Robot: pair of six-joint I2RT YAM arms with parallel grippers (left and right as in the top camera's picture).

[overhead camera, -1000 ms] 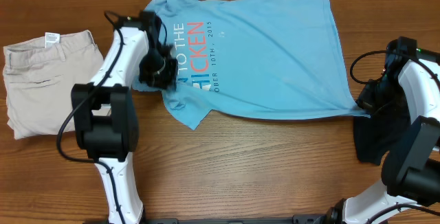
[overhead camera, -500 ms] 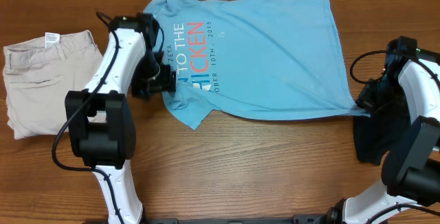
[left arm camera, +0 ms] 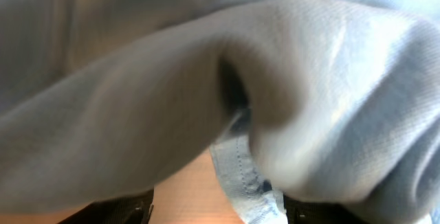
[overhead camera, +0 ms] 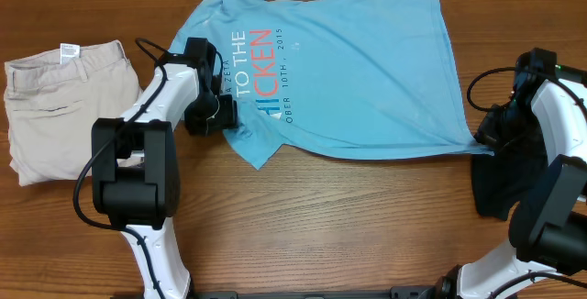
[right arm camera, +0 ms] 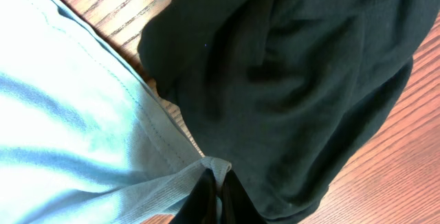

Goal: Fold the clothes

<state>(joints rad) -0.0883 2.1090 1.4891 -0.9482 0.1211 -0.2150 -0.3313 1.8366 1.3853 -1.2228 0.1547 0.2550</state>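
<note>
— Where's the T-shirt (overhead camera: 367, 79)?
— Spread flat, shorts (overhead camera: 64, 106) to its left. My right gripper (right arm camera: 214, 191) is clamped on its hem corner; my left gripper (overhead camera: 215, 114) is buried in cloth at its left edge, jaws hidden, can't tell.
— Advice?
— Get a firm pinch there, then lift both sides evenly

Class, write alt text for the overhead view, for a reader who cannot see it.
A light blue T-shirt lies spread on a wooden table, the right gripper pinching its near right corner and the left gripper at its left sleeve. Beige shorts lie at far left; a black garment lies at far right.
</note>
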